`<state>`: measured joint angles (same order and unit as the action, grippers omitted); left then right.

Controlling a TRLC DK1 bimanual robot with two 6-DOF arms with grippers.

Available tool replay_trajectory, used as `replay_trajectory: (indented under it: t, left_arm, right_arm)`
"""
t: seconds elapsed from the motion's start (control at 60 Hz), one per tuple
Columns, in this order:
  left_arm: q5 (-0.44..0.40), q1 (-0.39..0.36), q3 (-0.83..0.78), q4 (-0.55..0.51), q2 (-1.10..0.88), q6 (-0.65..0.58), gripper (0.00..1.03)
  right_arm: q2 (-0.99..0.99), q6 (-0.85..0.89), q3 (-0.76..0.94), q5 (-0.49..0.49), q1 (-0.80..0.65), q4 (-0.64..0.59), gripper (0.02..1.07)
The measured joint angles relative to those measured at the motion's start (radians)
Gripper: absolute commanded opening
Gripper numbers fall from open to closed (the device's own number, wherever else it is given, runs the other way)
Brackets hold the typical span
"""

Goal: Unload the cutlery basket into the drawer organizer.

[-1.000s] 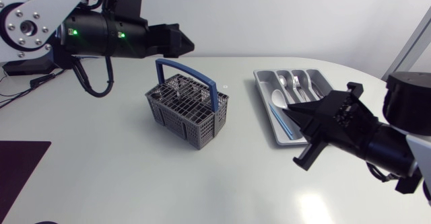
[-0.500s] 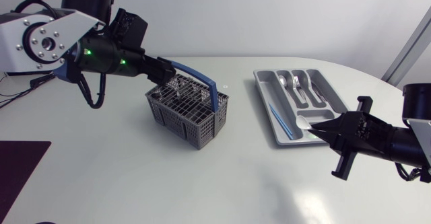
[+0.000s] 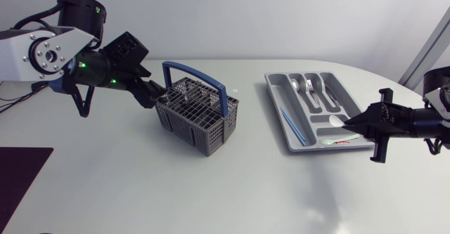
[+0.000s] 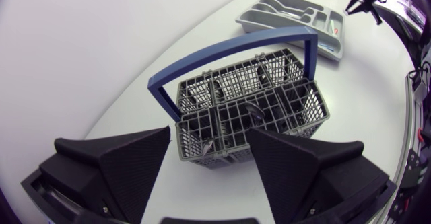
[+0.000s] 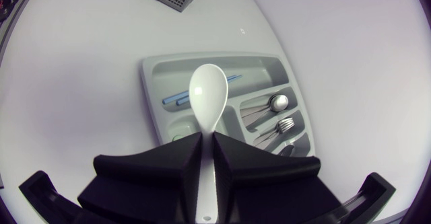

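Now the left gripper [image 3: 155, 95], swung down from above the table, hangs with fingers spread at the end of the cutlery basket [image 3: 195, 118], which sits mid-table with a few pieces inside. Meanwhile the right gripper [image 5: 207, 136] has drawn back to the drawer organizer's [image 3: 280, 114] outer edge, clamped on a white spoon [image 5: 207, 93] whose bowl reaches over the tray, seemingly awaiting placement. A small red mark on the organizer is too small to read.

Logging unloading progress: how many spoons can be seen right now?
3. A white spoon is clamped in the right hand, over the drawer organizer; a metal spoon and a pale green spoon lie in organizer compartments. The cutlery basket may hide more.
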<state>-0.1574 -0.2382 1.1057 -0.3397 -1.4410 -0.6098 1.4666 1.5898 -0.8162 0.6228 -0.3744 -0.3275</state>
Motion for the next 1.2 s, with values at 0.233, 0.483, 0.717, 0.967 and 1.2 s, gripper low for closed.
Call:
replay_trajectory:
  t: [0.233, 0.483, 0.717, 0.967, 1.2]
  left_arm:
    - [-0.008, 0.003, 0.000, -0.016, -0.054, -0.132, 0.81]
    - [-0.015, 0.017, 0.032, -0.063, -0.132, -0.231, 0.81]
    - [-0.018, 0.028, 0.069, -0.035, -0.183, -0.277, 0.81]
    - [-0.018, 0.062, 0.101, -0.006, -0.203, -0.308, 0.81]
    - [-0.013, 0.093, 0.126, 0.006, -0.209, -0.342, 0.80]
  right_arm:
    - [0.201, 0.104, -0.190, -0.076, -0.021, -0.095, 0.12]
    - [0.312, 0.169, -0.217, -0.179, -0.002, -0.102, 0.24]
    - [0.353, 0.170, -0.217, -0.214, 0.007, -0.057, 0.61]
    - [0.332, 0.169, -0.203, -0.225, 0.007, -0.039, 0.72]
    - [0.188, 0.164, -0.129, -0.207, 0.010, -0.037, 0.75]
